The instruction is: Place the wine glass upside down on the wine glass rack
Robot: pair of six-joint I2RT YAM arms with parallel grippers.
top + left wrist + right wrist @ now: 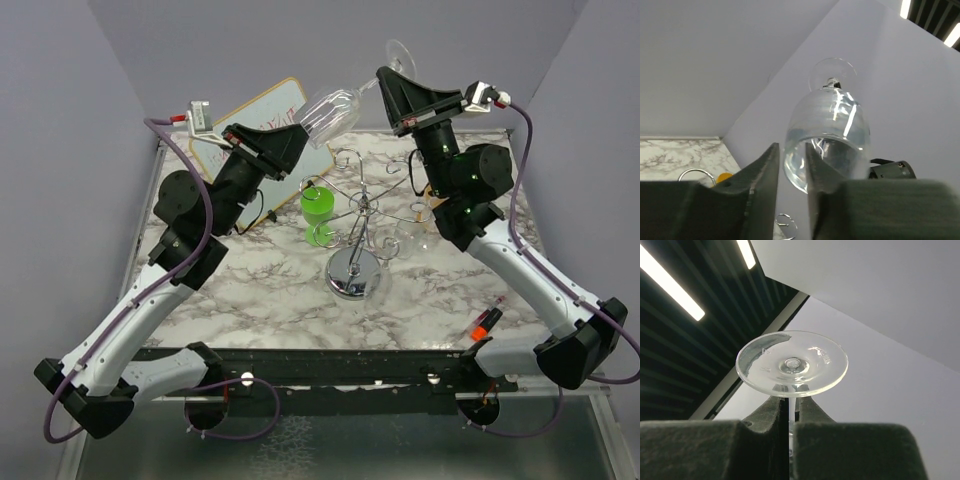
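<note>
Wine glass held in mid-air above the rack, one arm at each end.

Top view: one clear wine glass [335,108] lies tilted in the air, foot up to the right and bowl to the left, above the far side of the one chrome rack [365,212] and apart from it. The right gripper [388,85] is at its stem, the left gripper [300,135] at the bowl's mouth. The rack stands on the marble table [260,290] with one green glass [318,203] close against its left side. Left wrist view: the fingers [765,175] stand slightly apart with the bowl's rim in the gap. Whether they press on it I cannot tell. The bowl is clear right through. Right wrist view: the jaws are clamped on the stem just under the round foot.
</note>
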